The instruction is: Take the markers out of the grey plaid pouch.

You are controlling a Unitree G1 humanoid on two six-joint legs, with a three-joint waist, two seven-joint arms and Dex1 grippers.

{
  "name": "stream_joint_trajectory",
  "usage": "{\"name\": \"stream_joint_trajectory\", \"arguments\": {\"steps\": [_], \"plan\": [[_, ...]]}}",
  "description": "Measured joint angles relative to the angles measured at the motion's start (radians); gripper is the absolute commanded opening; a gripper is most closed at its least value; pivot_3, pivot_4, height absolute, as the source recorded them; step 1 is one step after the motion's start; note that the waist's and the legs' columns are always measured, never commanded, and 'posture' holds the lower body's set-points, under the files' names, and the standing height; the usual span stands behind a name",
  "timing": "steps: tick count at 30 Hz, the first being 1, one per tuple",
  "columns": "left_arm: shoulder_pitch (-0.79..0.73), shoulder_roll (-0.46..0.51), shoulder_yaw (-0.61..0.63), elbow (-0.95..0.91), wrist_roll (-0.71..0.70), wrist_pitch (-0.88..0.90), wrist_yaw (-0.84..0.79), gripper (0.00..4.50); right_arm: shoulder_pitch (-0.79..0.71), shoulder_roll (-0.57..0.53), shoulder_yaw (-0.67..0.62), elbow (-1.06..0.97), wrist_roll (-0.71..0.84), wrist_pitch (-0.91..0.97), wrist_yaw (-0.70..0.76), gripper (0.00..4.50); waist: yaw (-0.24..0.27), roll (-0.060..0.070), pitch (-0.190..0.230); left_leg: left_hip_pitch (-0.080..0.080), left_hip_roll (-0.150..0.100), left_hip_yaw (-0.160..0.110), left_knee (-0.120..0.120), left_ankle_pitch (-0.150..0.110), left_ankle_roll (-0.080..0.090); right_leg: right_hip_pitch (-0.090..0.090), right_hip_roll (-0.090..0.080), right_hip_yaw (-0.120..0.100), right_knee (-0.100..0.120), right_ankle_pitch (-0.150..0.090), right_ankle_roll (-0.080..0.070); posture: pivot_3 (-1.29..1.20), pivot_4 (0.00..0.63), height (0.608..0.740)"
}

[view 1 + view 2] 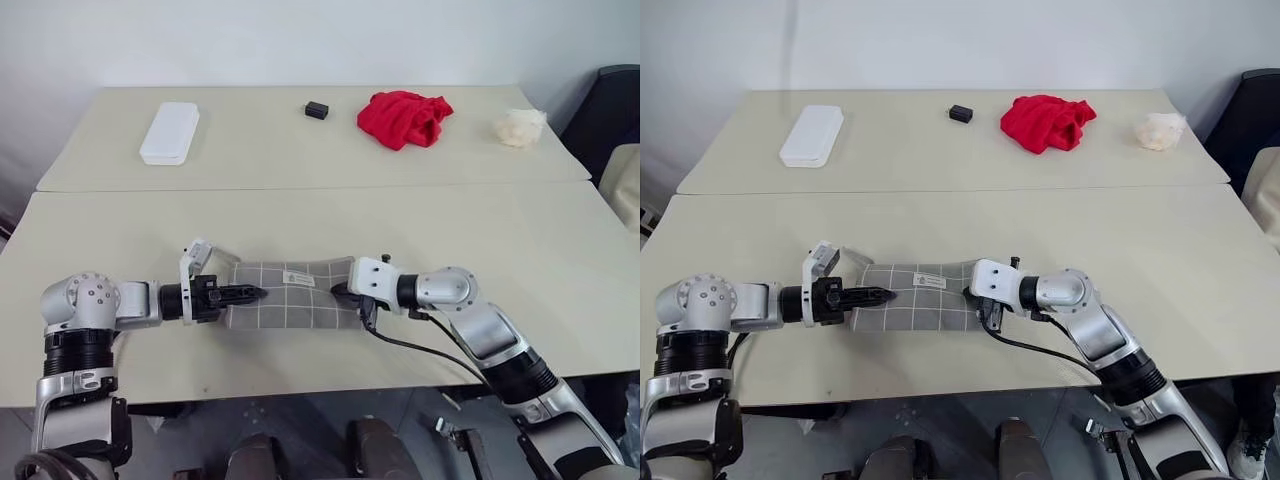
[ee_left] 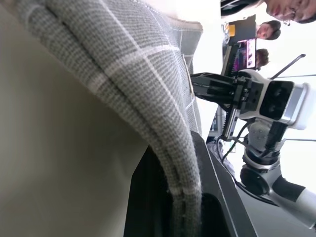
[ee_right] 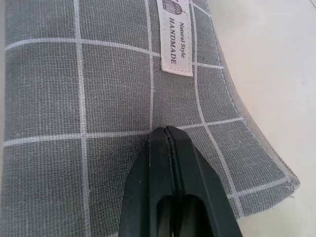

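While the grey plaid pouch (image 1: 292,295) lies flat near the front edge of the table (image 1: 300,215), both arms meet it from opposite ends. Left gripper (image 1: 250,293) is clamped on the pouch's left end, fabric edge pinched between its black fingers (image 2: 148,197). Right gripper (image 3: 169,132) is closed, fingertips pressed together against the pouch's right side below the white label (image 3: 170,37); no fabric visibly caught. Well behind the pouch: white case (image 1: 169,132), small black block (image 1: 317,110), red cloth (image 1: 404,118), crumpled white wad (image 1: 521,127).
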Motion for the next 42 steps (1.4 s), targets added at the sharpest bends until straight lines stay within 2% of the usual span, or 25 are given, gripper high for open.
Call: {"name": "stream_joint_trajectory", "arguments": {"steps": [3, 7, 10, 15, 17, 19, 21, 22, 24, 27, 29, 31, 35, 42], "plan": [[0.068, 0.037, -0.035, -0.092, 0.016, -0.146, -0.099, 0.01, 0.035, -0.004, -0.041, -0.005, 0.067, -0.037, 0.037, 0.0, 0.0, 0.0, 0.0, -0.001, 0.0, 0.0, -0.002, 0.0, 0.0, 0.0, 0.0, 0.0, -0.003, 0.0, 0.0, 0.0, 0.15, 0.74], [0.134, 0.081, -0.068, -0.206, 0.109, -0.518, -0.305, 0.01, 0.076, -0.049, -0.157, -0.066, 0.225, -0.009, 0.109, 0.0, 0.005, 0.003, 0.002, -0.001, 0.0, 0.001, -0.003, 0.0, -0.001, 0.0, 0.001, -0.001, -0.005, 0.0, 0.0, 0.0, 0.15, 0.74], [0.139, 0.056, -0.064, -0.212, 0.173, -0.758, -0.373, 0.0, 0.086, -0.093, -0.274, -0.133, 0.37, 0.059, 0.146, 0.58, 0.015, 0.003, 0.002, -0.004, 0.0, 0.004, -0.002, 0.0, -0.001, 0.0, 0.0, -0.003, -0.007, 0.0, 0.0, 0.0, 0.15, 0.74], [0.134, 0.048, -0.132, -0.19, 0.336, -1.122, -0.468, 0.0, 0.119, -0.215, -0.42, -0.195, 0.545, 0.247, 0.166, 2.22, 0.029, 0.003, 0.002, -0.004, 0.0, 0.006, -0.004, -0.001, 0.0, 0.0, 0.0, -0.003, -0.01, 0.001, 0.0, 0.0, 0.15, 0.74], [0.13, 0.023, -0.18, -0.181, 0.419, -1.308, -0.502, 0.0, 0.131, -0.258, -0.458, -0.194, 0.589, 0.316, 0.169, 2.93, 0.032, 0.003, 0.002, -0.004, 0.0, 0.007, -0.005, -0.001, 0.001, 0.0, 0.0, -0.003, -0.012, 0.001, 0.001, 0.0, 0.15, 0.74], [0.118, -0.005, -0.21, -0.176, 0.458, -1.418, -0.518, 0.0, 0.129, -0.282, -0.485, -0.199, 0.641, 0.389, 0.166, 3.6, 0.034, 0.003, 0.002, -0.004, 0.0, 0.007, -0.005, -0.002, 0.002, 0.0, 0.0, -0.003, -0.013, 0.001, 0.001, 0.0, 0.15, 0.74], [0.09, -0.053, -0.22, -0.129, 0.505, -1.546, -0.501, 0.0, 0.105, -0.306, -0.499, -0.212, 0.751, 0.542, 0.148, 4.27, 0.033, 0.004, 0.003, -0.004, 0.0, 0.007, -0.005, -0.002, 0.002, 0.0, 0.0, -0.002, -0.013, 0.001, 0.002, 0.0, 0.15, 0.74], [0.079, -0.075, -0.224, -0.105, 0.523, -1.595, -0.488, 0.0, 0.085, -0.314, -0.502, -0.227, 0.806, 0.614, 0.135, 4.46, 0.033, 0.004, 0.003, -0.005, 0.0, 0.006, -0.005, -0.002, 0.002, -0.001, 0.0, -0.001, -0.012, 0.002, 0.002, 0.0, 0.15, 0.74], [0.061, -0.103, -0.233, -0.049, 0.578, -1.742, -0.469, 0.0, -0.006, -0.278, -0.532, -0.226, 0.951, 0.774, 0.041, 4.46, 0.024, 0.004, 0.003, -0.005, 0.002, 0.002, -0.004, -0.002, 0.003, -0.002, 0.001, 0.0, -0.012, 0.003, 0.001, 0.0, 0.15, 0.74], [-0.003, -0.143, -0.263, 0.052, 0.667, -1.985, -0.443, 0.0, -0.207, -0.122, -0.572, -0.157, 1.123, 0.944, -0.188, 4.46, 0.016, 0.004, 0.003, -0.007, 0.002, 0.001, -0.003, -0.002, 0.003, -0.006, 0.002, 0.001, -0.01, 0.006, 0.0, 0.0, 0.15, 0.74], [-0.039, -0.143, -0.283, 0.117, 0.718, -2.131, -0.432, 0.0, -0.279, -0.05, -0.585, -0.107, 1.209, 1.024, -0.319, 4.46, 0.016, 0.004, 0.002, -0.013, 0.002, 0.001, -0.001, -0.002, 0.003, -0.012, 0.002, 0.0, -0.008, 0.006, 0.0, 0.0, 0.15, 0.74], [-0.072, -0.138, -0.285, 0.205, 0.771, -2.261, -0.386, 0.0, -0.325, 0.003, -0.604, -0.023, 1.256, 1.097, -0.456, 4.46, 0.017, 0.004, 0.002, -0.019, 0.002, 0.001, 0.003, -0.002, 0.004, -0.017, 0.001, 0.0, -0.006, 0.006, 0.0, 0.0, 0.15, 0.74], [-0.133, -0.123, -0.286, 0.305, 0.875, -2.456, -0.277, 0.0, -0.378, 0.05, -0.611, 0.078, 1.326, 1.205, -0.618, 4.46, 0.019, 0.004, 0.003, -0.023, 0.002, 0.008, 0.004, -0.003, 0.005, -0.018, 0.0, -0.003, -0.005, 0.007, 0.001, 0.0, 0.15, 0.74], [-0.154, -0.091, -0.33, 0.402, 0.999, -2.642, -0.161, 0.0, -0.43, 0.159, -0.64, 0.235, 1.498, 1.28, -0.858, 4.46, 0.003, 0.004, 0.003, -0.025, 0.003, 0.009, 0.004, -0.003, 0.005, -0.019, 0.0, -0.007, -0.005, 0.007, 0.001, 0.0, 0.15, 0.74]]}}
